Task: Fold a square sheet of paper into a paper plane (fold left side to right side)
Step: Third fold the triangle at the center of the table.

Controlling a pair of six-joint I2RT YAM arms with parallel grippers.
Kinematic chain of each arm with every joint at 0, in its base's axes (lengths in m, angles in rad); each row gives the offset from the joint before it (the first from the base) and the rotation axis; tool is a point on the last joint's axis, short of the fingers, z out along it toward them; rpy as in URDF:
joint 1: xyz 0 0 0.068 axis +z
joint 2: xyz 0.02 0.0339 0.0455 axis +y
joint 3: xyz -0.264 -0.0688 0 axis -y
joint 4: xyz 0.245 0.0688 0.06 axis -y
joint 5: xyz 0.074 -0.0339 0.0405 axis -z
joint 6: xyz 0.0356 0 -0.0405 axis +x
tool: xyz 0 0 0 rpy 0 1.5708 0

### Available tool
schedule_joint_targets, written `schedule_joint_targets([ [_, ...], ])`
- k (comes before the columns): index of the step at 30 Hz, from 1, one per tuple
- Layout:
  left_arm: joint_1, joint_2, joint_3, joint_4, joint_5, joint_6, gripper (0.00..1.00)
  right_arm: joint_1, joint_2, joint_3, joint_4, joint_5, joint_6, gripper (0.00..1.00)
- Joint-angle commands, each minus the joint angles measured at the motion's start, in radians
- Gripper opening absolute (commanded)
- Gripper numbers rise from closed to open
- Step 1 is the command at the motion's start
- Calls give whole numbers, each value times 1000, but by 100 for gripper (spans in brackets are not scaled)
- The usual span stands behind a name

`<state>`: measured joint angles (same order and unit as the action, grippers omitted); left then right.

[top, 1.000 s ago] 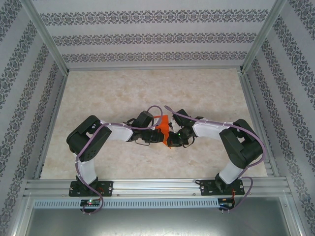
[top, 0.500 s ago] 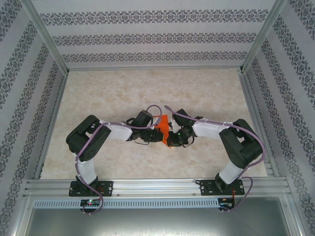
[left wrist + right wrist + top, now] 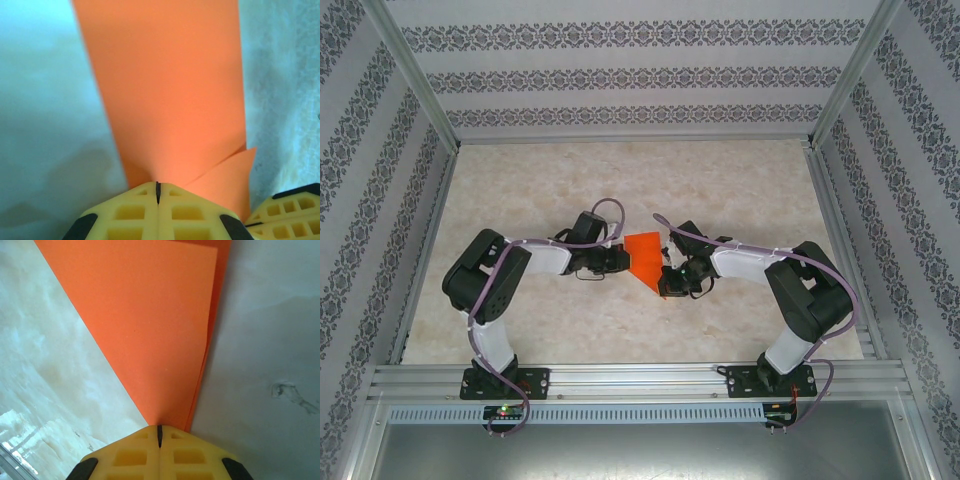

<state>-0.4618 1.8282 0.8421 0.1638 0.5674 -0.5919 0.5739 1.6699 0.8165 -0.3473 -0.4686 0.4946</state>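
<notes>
More orange paper visible than before

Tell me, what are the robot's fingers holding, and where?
Both touch the orange paper: shut left fingers press near its left edge, right fingers pinch its pointed near tip.

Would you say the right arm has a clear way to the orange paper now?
Likely yes: the right gripper appears shut on the narrow tip of the orange paper, nothing between them.
</notes>
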Motion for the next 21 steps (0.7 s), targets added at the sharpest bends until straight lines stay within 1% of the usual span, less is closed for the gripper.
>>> schedule_joint_targets([
  [1,70,-21,-33,-75,-124,56,1,4,38,-38,-122,95,-13,0],
  [4,81,-75,-44,-73,-108,61,2,4,41,-35,-117,88,-9,0],
  [7,76,-142,-48,-66,-62,47,3,6,45,-29,-116,87,-9,0],
  [11,17,-196,-42,-50,-20,18,4,6,51,-26,-114,88,-7,0],
  [13,-35,-174,-23,-30,2,1,5,8,54,-23,-114,88,-7,0],
  [15,-91,-119,13,-14,20,-12,5,8,59,-21,-114,87,-6,0],
  [17,-131,-62,55,-19,12,-10,5,9,60,-20,-114,86,-6,0],
  [21,-154,30,108,5,12,-23,4,11,56,-22,-117,85,-4,0],
])
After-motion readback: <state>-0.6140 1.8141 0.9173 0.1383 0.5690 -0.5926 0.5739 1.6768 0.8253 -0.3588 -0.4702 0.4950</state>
